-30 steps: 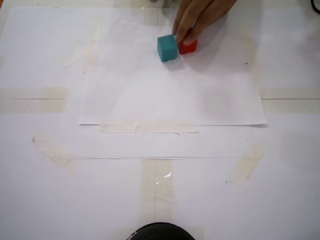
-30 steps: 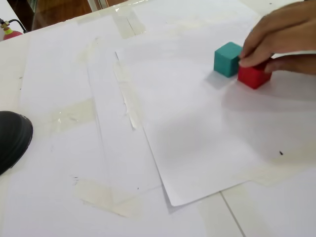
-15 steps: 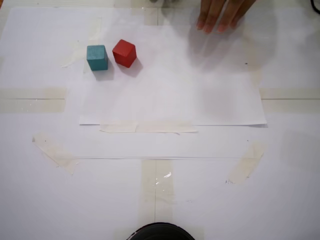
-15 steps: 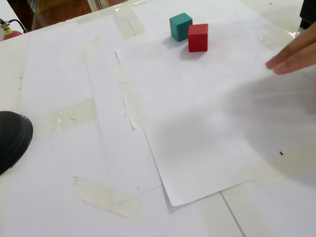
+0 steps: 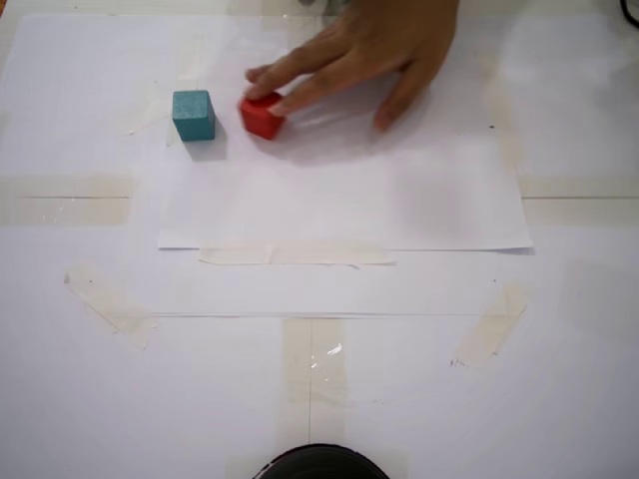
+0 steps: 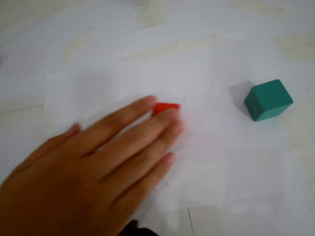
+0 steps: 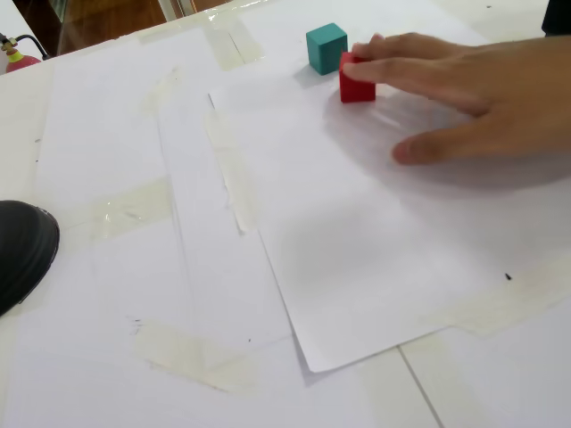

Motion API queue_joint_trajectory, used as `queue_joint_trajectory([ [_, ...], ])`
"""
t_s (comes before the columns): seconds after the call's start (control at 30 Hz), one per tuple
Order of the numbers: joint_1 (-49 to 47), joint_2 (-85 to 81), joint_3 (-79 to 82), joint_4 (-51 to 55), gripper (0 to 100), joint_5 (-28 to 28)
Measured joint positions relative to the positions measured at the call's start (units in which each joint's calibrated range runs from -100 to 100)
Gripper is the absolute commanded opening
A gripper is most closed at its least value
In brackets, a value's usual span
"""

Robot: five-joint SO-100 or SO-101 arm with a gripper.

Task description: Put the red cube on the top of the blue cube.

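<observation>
The red cube sits on a white paper sheet, just right of the blue (teal) cube in a fixed view, with a small gap between them. A person's hand rests its fingertips on the red cube. In the wrist view the hand hides most of the red cube; the teal cube stands free to the right. In another fixed view the red cube is in front of the teal cube, under the hand. No gripper fingers show in any view.
The table is covered with white paper held down by tape strips. A dark rounded part, perhaps the arm's base, sits at the near edge; it also shows at the left of another fixed view.
</observation>
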Motion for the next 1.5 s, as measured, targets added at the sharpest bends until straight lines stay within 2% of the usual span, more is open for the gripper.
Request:
queue_joint_trajectory([
  [0.4, 0.0, 0.0, 0.45, -0.73, 0, 0.88],
  [0.8, 3.65, 2.52, 2.44, -5.61, 0, 6.2],
  [1.07, -0.51, 23.25, -12.29, -9.43, 0, 5.08],
  [1.37, -3.07, 50.33, -35.07, -8.7, 1, 4.59],
  [1.5, -3.14, 58.31, -40.31, -6.83, 9, 4.2],
])
